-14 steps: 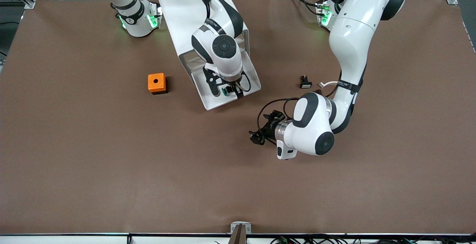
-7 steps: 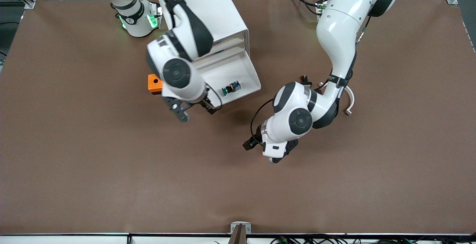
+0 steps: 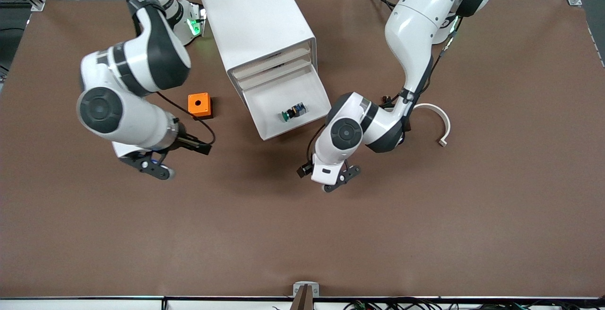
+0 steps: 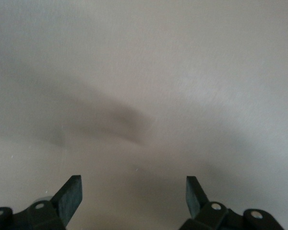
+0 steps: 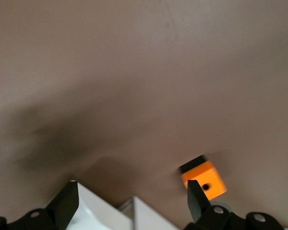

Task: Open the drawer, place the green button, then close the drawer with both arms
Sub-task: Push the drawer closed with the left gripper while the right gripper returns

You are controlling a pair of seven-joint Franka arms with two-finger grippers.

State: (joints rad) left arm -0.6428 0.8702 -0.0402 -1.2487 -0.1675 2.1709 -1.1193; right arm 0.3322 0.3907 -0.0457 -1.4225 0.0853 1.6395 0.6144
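With the button (image 3: pixel 293 112) seen lying in the open drawer (image 3: pixel 309 85), the drawer front is judged closer to the left end effector (image 3: pixel 326 177), spread wide and empty over the tabletop (image 3: pixel 425 234), than to the right end effector (image 3: pixel 163 159), likewise wide and empty.

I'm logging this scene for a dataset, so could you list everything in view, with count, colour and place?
Brown table: one, under everything.
Big white rounded box cabinet: one, white, between the arm bases.
Lowest shallow white drawer: one, white, pulled open.
Green-capped pushbutton with blue-and-black body: one, lying in the open drawer.
Orange cube with a hole: one, orange, beside the drawer toward the right arm's end.
Curved white strip: one, white, toward the left arm's end.
Right gripper: one, black fingers, open, over bare table nearer the front camera than the cube.
Left gripper: one, black fingers, open, over bare table.
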